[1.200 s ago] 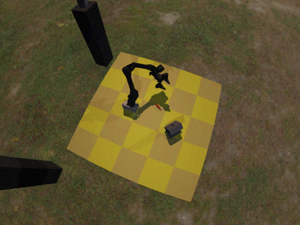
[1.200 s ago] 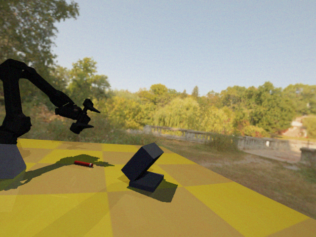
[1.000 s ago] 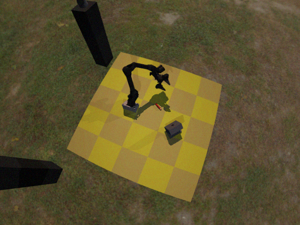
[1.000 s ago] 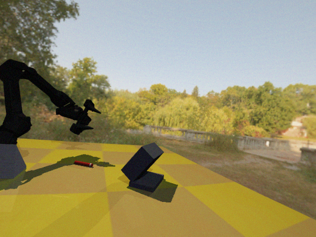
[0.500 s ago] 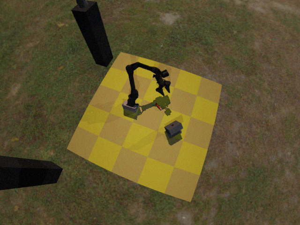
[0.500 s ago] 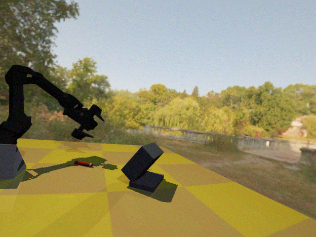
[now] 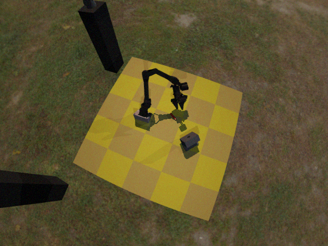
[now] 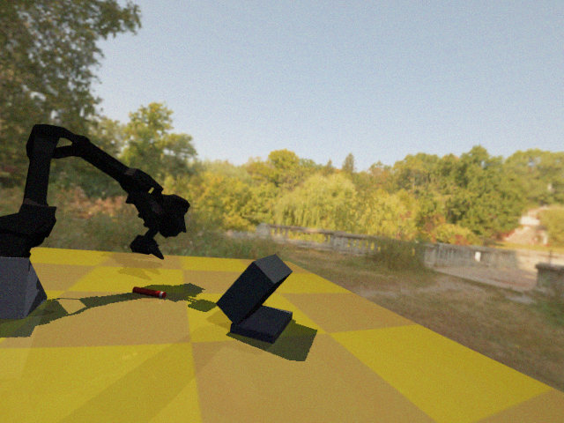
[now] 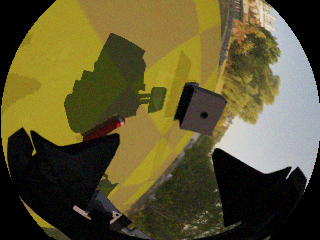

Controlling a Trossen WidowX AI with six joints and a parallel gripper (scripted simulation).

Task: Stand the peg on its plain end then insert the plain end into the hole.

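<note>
The red peg [image 7: 172, 116] [image 8: 148, 292] [image 9: 104, 129] lies flat on the table, partly in the arm's shadow. Its white band shows near the end toward the sloped panel. My gripper [image 7: 180, 108] [image 8: 159, 257] [image 9: 168, 147] is open and empty, in the air above the table and higher than the peg. In the wrist view one finger hides part of the peg's plain end. The sloped panel [image 7: 191, 139] [image 8: 253, 288] [image 9: 202, 102] stands apart from the peg; its one dark hole [image 7: 188, 137] [image 9: 204, 115] shows in the top view and the wrist view, while the exterior view does not show it.
The checkered table [image 7: 143, 175] [image 8: 137, 387] bears the arm's base [image 7: 142, 116] [image 8: 17, 286], the peg and the panel on its foot [image 8: 262, 322]. Two dark posts [image 7: 102, 37] [image 7: 32, 189] stand beyond the table's edges in the top view.
</note>
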